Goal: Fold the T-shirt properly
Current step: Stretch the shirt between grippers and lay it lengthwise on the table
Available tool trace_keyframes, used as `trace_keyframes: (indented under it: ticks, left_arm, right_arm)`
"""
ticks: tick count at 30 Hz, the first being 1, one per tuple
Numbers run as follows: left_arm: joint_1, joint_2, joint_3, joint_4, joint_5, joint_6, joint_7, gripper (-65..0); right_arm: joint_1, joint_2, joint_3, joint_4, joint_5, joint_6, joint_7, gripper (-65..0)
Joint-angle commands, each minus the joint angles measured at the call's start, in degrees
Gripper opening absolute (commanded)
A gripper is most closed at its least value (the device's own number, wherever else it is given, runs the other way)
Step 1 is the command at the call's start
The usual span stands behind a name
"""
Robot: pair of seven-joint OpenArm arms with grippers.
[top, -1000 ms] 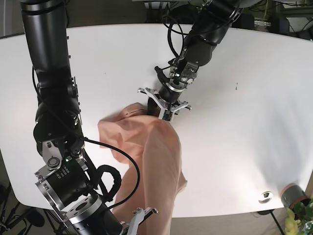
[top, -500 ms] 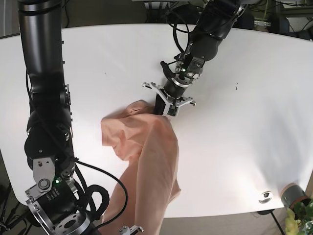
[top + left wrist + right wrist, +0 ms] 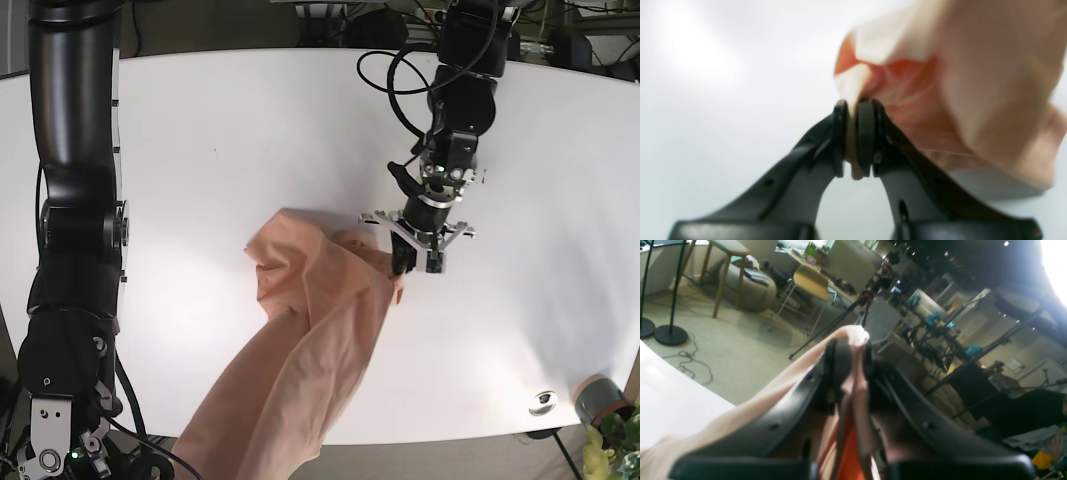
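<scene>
Bare table (image 3: 230, 120) surrounds the T-shirt (image 3: 310, 340); front-corner cup (image 3: 598, 398) sits well apart.

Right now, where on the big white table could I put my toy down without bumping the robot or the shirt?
The far left of the table, beyond the T-shirt, is bare. So is the right side, past the left gripper, down to the small round thing near the front edge. The middle is crowded: both grippers' fingers pinch the shirt, and the cloth trails off the front edge.
</scene>
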Motion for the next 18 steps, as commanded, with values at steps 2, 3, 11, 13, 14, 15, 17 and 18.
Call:
trace_keyframes:
  ticks: [2,3,11,13,14,15,17,18]
  left_arm:
    - [-3.46,-1.98,-3.21,4.5,-0.08,0.28,1.88,-61.4]
    - [-3.9,-2.51,-4.26,5.11,-0.17,0.28,2.58,-61.4]
    - [-9.44,-6.99,-10.15,8.45,-0.17,0.19,5.4,-61.4]
    - [-11.55,-9.01,-11.21,8.45,-0.25,0.19,5.4,-61.4]
    - [-12.08,-9.8,-11.74,8.45,-0.25,0.19,5.4,-61.4]
    - [-12.6,-10.6,-12.44,8.45,-0.25,0.19,5.4,-61.4]
    - [-14.54,-12.44,-14.29,8.45,-0.25,0.19,5.4,-61.4]
    - [-15.15,-12.97,-14.81,8.45,-0.25,0.19,5.49,-61.4]
  right_arm:
    - [3.27,0.35,0.27,-3.15,-0.08,-0.82,4.03,-65.0]
    - [3.44,0.35,0.27,-4.29,-0.08,-0.82,4.73,-65.0]
    - [5.73,0.61,0.27,-10.88,-0.08,-0.91,8.42,-65.0]
    - [6.96,0.7,0.27,-13.08,-0.08,-0.91,9.39,-65.0]
    - [7.08,0.78,0.27,-13.52,-0.08,-0.91,9.65,-65.0]
    - [7.08,0.87,0.36,-13.87,-0.08,-0.91,9.92,-65.0]
    - [7.08,1.49,0.71,-14.05,-0.08,-0.91,9.92,-65.0]
    - [7.08,1.49,1.06,-14.05,-0.08,-0.91,9.92,-65.0]
